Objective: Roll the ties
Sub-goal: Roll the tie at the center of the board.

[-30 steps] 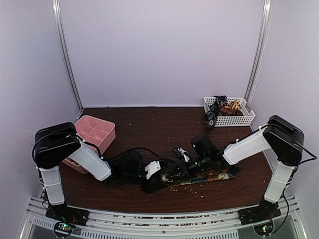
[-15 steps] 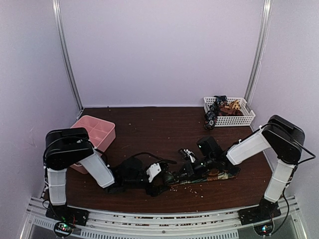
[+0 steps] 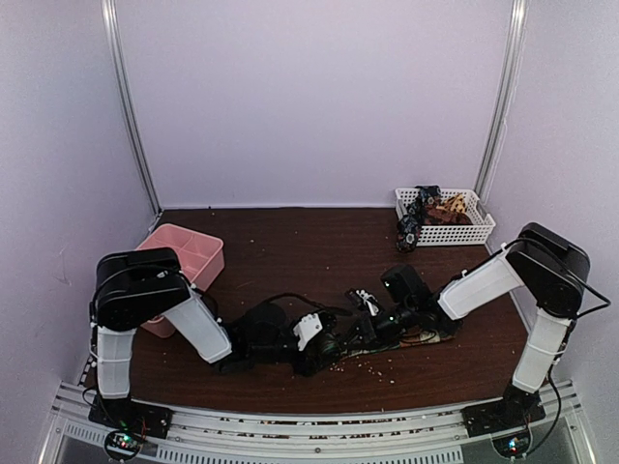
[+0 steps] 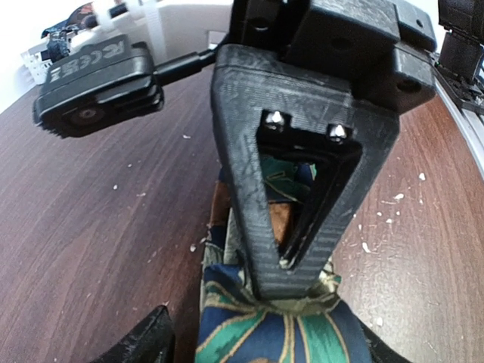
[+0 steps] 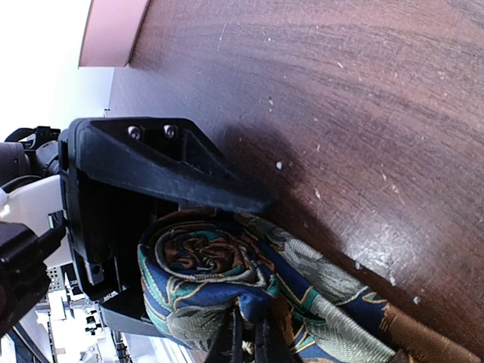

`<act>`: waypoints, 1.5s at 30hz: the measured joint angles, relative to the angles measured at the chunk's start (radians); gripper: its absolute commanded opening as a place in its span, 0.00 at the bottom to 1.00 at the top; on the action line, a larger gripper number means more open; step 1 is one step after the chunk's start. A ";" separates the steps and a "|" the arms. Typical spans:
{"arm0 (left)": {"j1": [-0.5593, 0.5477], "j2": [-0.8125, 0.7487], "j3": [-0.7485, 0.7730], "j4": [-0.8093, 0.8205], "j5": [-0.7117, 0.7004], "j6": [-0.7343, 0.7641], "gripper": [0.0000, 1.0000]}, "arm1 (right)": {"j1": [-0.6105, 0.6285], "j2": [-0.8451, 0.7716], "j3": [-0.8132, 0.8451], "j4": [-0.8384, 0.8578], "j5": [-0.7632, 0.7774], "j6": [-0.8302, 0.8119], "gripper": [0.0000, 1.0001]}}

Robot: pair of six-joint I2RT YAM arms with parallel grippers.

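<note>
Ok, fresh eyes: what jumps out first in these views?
The left gripper and right gripper crowd onto one patterned tie at the front centre of the table, its end already coiled. Pale crumbs litter the surface nearby, and more ties wait in the white basket back right.

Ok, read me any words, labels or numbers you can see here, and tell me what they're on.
"CE", with what looks like "FC" beside it: on the black camera module.
Fine print below those marks: too small to read.
Nothing else readable.
</note>
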 measured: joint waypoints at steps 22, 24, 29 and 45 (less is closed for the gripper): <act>-0.008 -0.022 0.045 -0.124 0.060 0.006 0.33 | 0.005 -0.195 -0.006 -0.157 0.060 0.010 0.48; -0.008 -0.024 0.051 -0.138 0.060 0.004 0.32 | 0.026 -0.181 0.008 -0.164 0.056 0.017 0.46; -0.008 -0.028 0.060 -0.164 0.062 0.003 0.33 | 0.065 -0.099 0.061 -0.172 0.054 0.032 0.30; -0.005 -0.044 0.074 -0.231 0.058 0.021 0.60 | 0.034 -0.070 0.044 -0.124 0.000 0.015 0.00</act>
